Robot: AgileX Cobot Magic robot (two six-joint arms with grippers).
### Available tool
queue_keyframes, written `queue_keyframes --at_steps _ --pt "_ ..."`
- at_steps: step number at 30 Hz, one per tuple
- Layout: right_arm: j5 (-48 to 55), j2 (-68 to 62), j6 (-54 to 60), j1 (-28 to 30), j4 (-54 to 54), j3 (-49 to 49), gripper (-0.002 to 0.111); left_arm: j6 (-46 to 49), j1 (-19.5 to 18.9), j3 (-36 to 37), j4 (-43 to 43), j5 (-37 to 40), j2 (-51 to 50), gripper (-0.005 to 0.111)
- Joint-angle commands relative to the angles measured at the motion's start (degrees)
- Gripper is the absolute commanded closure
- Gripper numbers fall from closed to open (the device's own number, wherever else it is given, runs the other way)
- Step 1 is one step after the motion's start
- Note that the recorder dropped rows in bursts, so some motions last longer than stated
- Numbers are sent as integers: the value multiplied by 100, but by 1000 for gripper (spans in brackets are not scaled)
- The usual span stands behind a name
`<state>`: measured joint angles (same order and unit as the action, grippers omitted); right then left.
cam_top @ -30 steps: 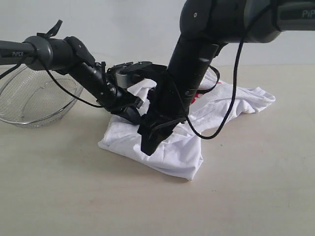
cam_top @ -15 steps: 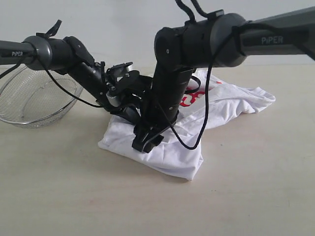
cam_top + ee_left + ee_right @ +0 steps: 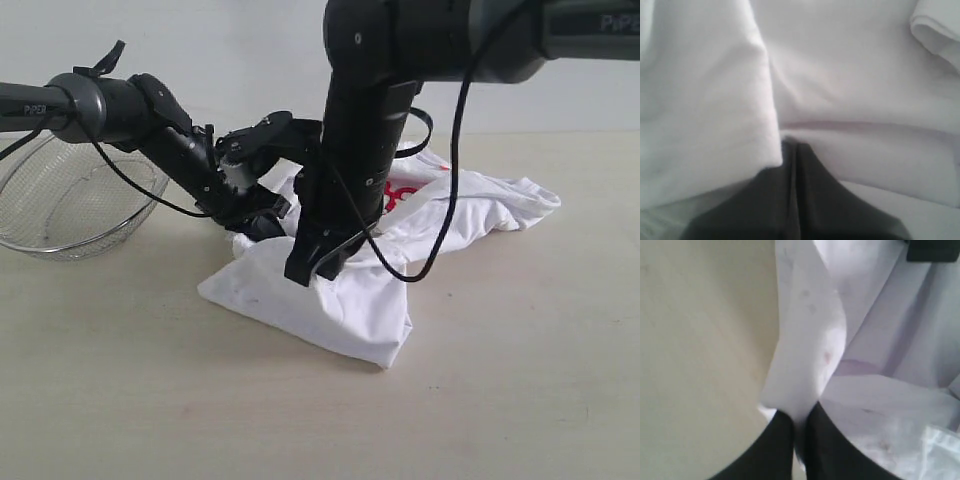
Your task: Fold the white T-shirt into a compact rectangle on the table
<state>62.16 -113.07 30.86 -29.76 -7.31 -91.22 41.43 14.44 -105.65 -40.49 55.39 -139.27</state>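
Two grippers work a crumpled white shirt [image 3: 355, 300] lying mid-surface [image 3: 140, 400].

The right gripper [image 3: 303, 272] is clamped on a fold near the shirt's front edge, and its wrist view shows white cloth rising from between the closed fingers [image 3: 777, 440]. The left gripper [image 3: 262, 222] is closed, its fingers [image 3: 812, 175] pressed together with the tips tucked against a fold at the shirt's back left; whether any cloth is pinched there cannot be told. The shirt is a rumpled heap, with red lettering [image 3: 395, 192] showing beside the right arm and one part trailing off to the right. A wire basket [image 3: 70, 215] stands at the left, apart from the shirt.
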Motion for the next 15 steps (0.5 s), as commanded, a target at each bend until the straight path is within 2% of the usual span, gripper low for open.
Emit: queue_keyframes --at_steps 1,5,9,15 --pt "781 370 235 -5 38 -26 108 -32 -23 -31 -54 -105 -39 102" --pt "781 614 208 -5 467 165 108 -70 -120 -31 -63 -85 -39 102" --pt "781 1042 -57 -5 639 982 108 -115 -276 -31 -63 -73 -39 102" --pt "781 1814 -555 -5 731 1889 108 -115 -279 -31 -63 29 -39 102"
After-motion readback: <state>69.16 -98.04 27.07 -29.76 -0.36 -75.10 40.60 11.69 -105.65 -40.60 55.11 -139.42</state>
